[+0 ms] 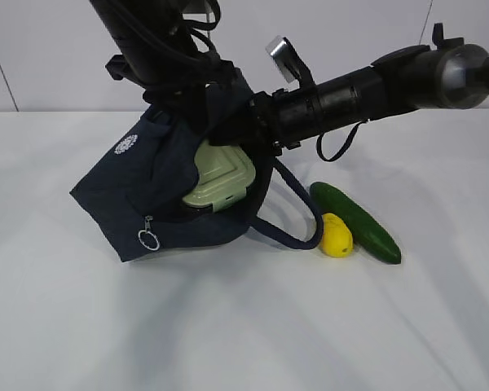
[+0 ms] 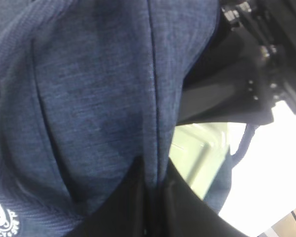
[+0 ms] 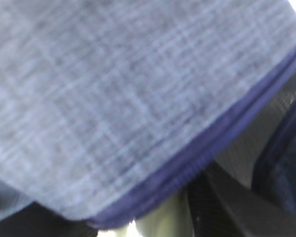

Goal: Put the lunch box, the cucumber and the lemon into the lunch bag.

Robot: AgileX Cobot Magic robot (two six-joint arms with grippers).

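Observation:
The navy lunch bag (image 1: 130, 195) hangs tilted just above the table, mouth facing right. My left gripper (image 1: 191, 106) is shut on a fold of its upper fabric (image 2: 89, 98), the dark fingers (image 2: 187, 197) pinched together around it. The lunch box (image 1: 220, 183), with its pale green lid, sits partly inside the mouth. My right gripper (image 1: 240, 134) reaches in from the right and grips the lunch box; one black finger (image 3: 227, 207) lies against the green lid (image 3: 163, 217) under the bag's edge (image 3: 113, 89). The cucumber (image 1: 357, 221) and the lemon (image 1: 337, 236) lie together on the table, right of the bag.
A loop handle (image 1: 297, 220) of the bag droops to the table just left of the lemon. The zipper's silver ring pull (image 1: 149, 239) dangles at the bag's lower front. The white table (image 1: 244, 326) runs to a pale back wall.

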